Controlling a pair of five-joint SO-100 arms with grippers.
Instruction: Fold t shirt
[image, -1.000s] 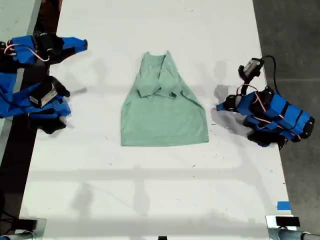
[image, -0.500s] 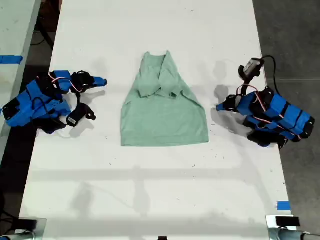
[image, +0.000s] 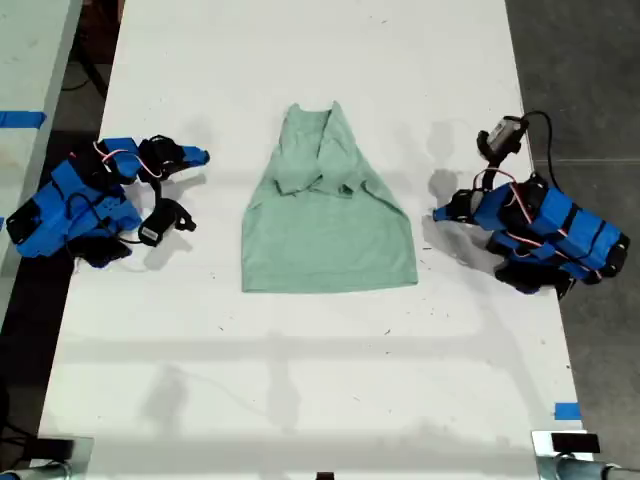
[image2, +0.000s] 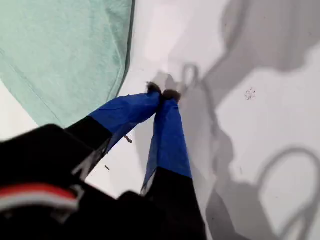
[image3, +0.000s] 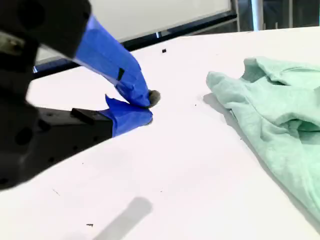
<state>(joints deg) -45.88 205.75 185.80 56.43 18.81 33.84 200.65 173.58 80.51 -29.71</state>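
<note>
Both grippers were clenched on nothing: my first gripper, my second gripper. Soft, light shirt should pinch best at a hem corner.

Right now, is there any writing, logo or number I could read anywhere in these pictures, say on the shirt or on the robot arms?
None can be read.
The t shirt is plain, with no print.
My first gripper and my second gripper show blue tape only.
The white table bears no label.
</note>
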